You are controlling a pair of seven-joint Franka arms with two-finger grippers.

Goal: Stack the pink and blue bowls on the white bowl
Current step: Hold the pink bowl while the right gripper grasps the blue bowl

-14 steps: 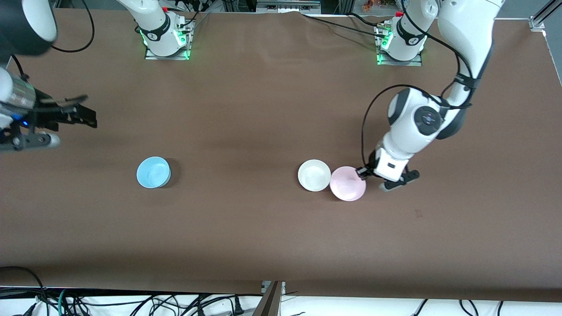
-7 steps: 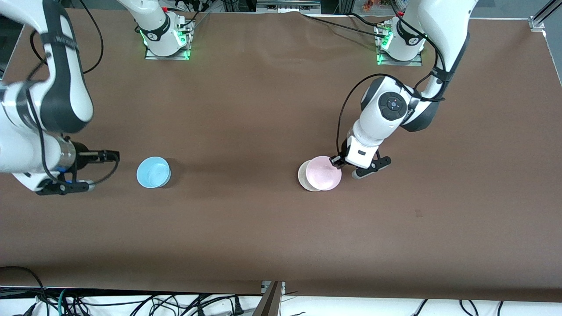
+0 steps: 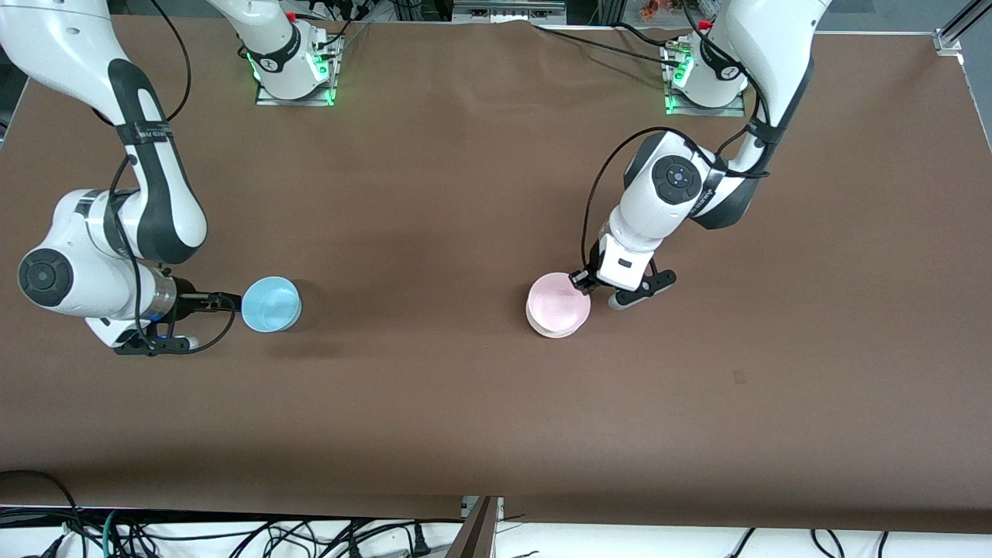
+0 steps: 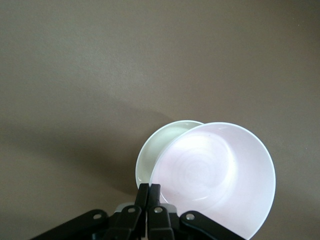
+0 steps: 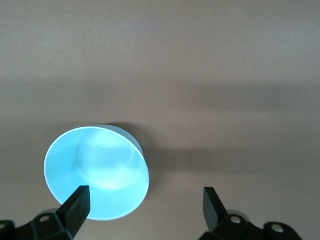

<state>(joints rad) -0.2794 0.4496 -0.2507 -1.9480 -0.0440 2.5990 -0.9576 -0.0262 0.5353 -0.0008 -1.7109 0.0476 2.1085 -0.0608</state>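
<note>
The pale pink bowl (image 3: 558, 299) is over the white bowl (image 3: 555, 332) and covers most of it; a strip of white rim shows on the side nearer the camera. My left gripper (image 3: 583, 280) is shut on the pink bowl's rim. In the left wrist view the gripper (image 4: 150, 192) pinches the rim of the pink bowl (image 4: 215, 175), which sits off-centre over the white bowl (image 4: 162, 145). The light blue bowl (image 3: 270, 304) stands alone toward the right arm's end of the table. My right gripper (image 3: 227, 300) is open, above it and to its side. In the right wrist view one finger (image 5: 77, 202) overlaps the blue bowl (image 5: 97, 170).
The table is covered with a brown cloth (image 3: 434, 403). The two arm bases (image 3: 291, 66) (image 3: 705, 77) stand along the table's edge farthest from the camera. Cables hang along the table edge nearest the camera.
My left gripper has carried the pink bowl from beside the white bowl to over it. My right arm has swung in and come down toward the blue bowl.
</note>
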